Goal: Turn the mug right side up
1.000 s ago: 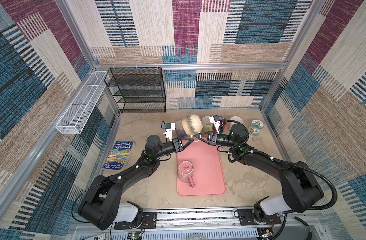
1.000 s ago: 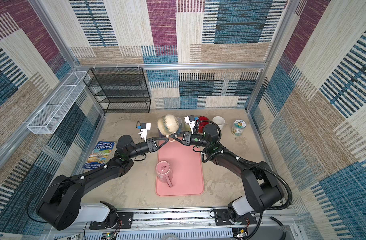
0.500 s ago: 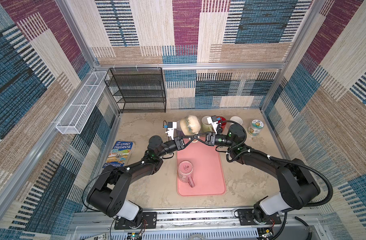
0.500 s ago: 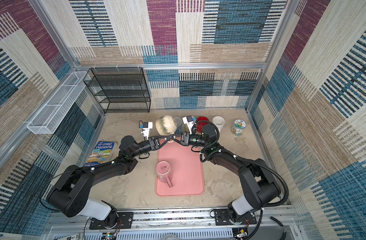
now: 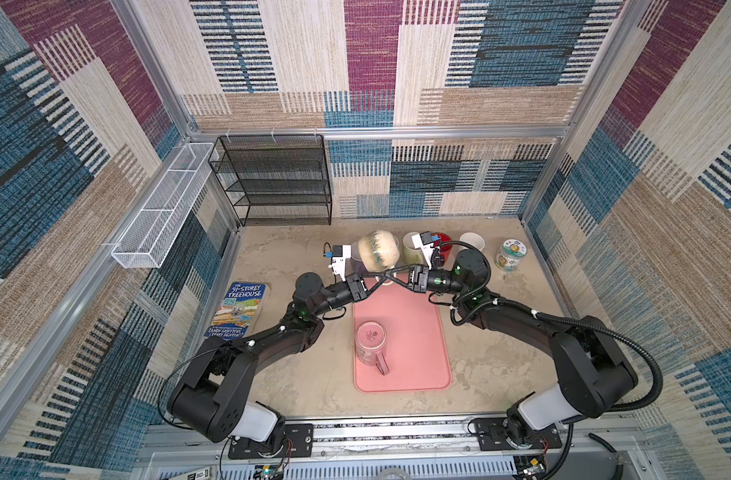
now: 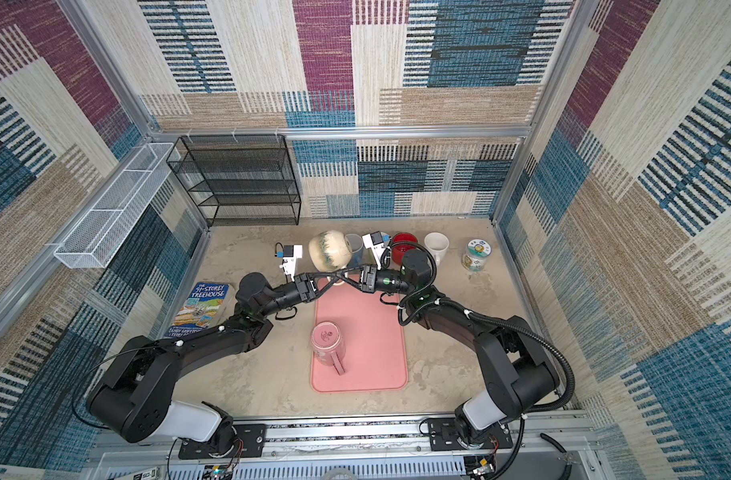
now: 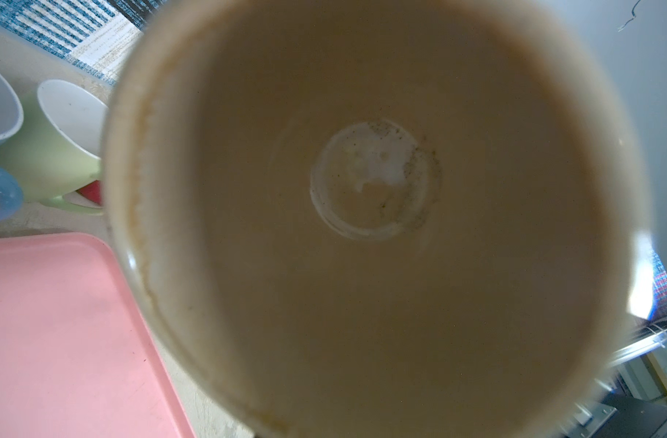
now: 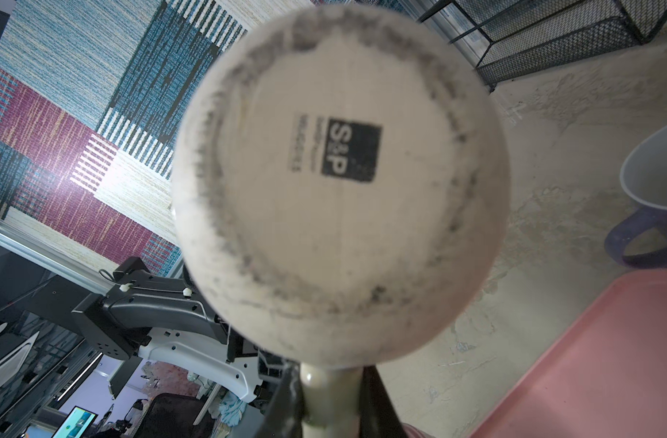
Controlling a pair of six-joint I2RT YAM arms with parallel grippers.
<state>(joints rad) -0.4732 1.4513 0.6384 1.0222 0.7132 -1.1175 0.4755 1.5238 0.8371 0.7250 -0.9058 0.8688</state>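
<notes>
The cream mug (image 5: 378, 251) hangs in the air on its side over the far end of the pink tray (image 5: 417, 332), clear of the counter (image 5: 492, 361). Its base faces the right arm and its mouth faces the left arm. The right hand (image 5: 387, 276) is clamped narrowly on the mug's handle (image 8: 324, 398), with a dark finger (image 8: 379, 405) pressed to each side of it. The left hand (image 5: 379, 279) reaches in from the opposite side, and in both top views its fingers cross the right hand's just under the mug. It looks narrow, but I cannot tell whether it grips the handle or only sits beside it.

A pink mug (image 5: 371, 343) stands base up on the tray, well nearer the arms' mounts. A green mug (image 7: 51, 151), a white mug (image 5: 471, 243) and a small tin (image 5: 509, 255) line the back of the counter. A book (image 5: 239, 309) lies to the left, and a black wire shelf (image 5: 276, 183) stands against the back wall.
</notes>
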